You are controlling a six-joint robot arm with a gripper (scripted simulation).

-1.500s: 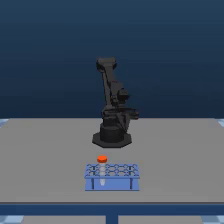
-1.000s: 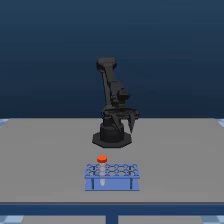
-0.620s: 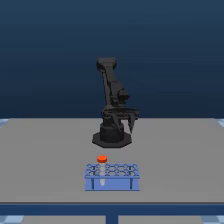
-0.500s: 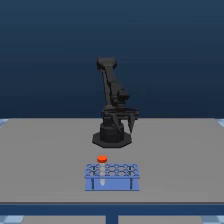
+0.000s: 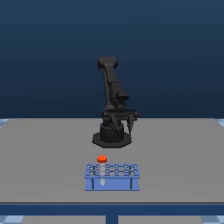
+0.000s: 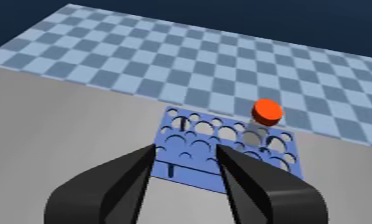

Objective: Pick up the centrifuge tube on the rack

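Since the earlier pictures, only the gripper (image 5: 127, 123) has moved a little near the arm's base; the rack and the tube are in the same spot. From the exterior view, the black arm (image 5: 112, 95) stands on its round base (image 5: 111, 138) at the far middle of the grey table (image 5: 45, 160). Its gripper hangs low beside the base, at about 3 o'clock from it, and holds nothing.

At 6 o'clock from the base, near the table's front edge, sits the blue rack (image 5: 112, 176). It is well apart from the arm. The centrifuge tube (image 5: 102, 161) stands upright in a hole in the rack's front row, second from the exterior view's left. Its orange-red cap sticks up above the rack top.

From the wrist view, the two dark fingers (image 6: 120, 185) are spread apart with a gap between them. The rack (image 6: 220, 145) shows through that gap and past it. The tube (image 6: 264, 114) stands in the rack, off to one side of the gap, and no finger touches it. Beyond the table is a blue checkered floor (image 6: 209, 55).
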